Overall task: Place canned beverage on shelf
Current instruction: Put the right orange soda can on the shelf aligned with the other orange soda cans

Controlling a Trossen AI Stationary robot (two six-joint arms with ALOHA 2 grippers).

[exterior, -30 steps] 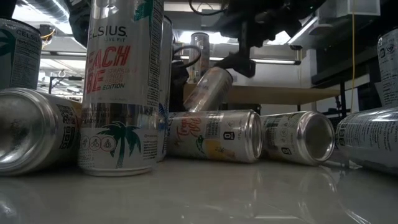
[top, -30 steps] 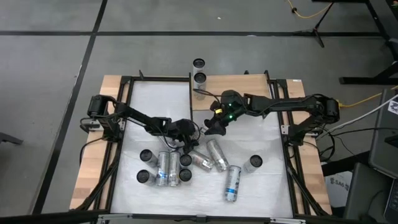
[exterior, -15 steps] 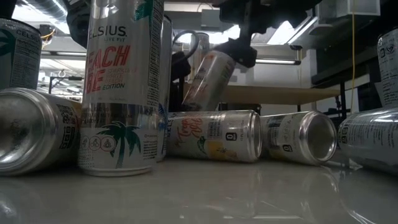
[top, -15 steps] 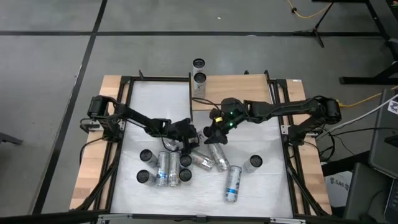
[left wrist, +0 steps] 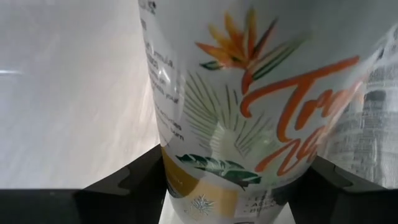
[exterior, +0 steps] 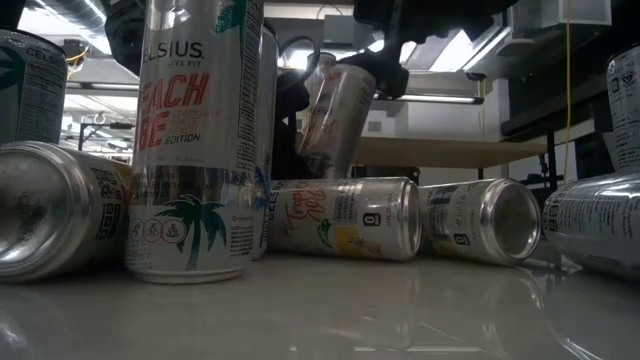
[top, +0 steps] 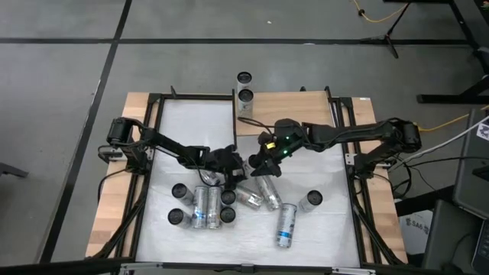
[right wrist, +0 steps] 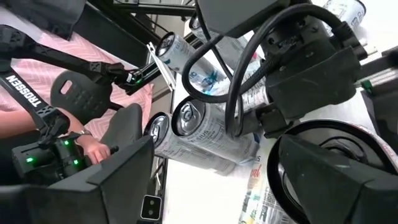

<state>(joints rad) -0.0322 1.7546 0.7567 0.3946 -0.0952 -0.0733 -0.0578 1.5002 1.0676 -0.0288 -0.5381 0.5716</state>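
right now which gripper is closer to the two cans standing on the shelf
Right. The right gripper hangs just in front of the shelf and its two cans; the left gripper sits farther back, holding a can.

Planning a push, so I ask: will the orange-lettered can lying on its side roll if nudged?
Likely yes: the lying can is round and rests sideways on the smooth table. Its glossy wall may also slip between jaws.

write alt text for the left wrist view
A silver can with orange script and a palm-leaf print fills the frame, clamped in the left gripper. The white tabletop lies behind it.
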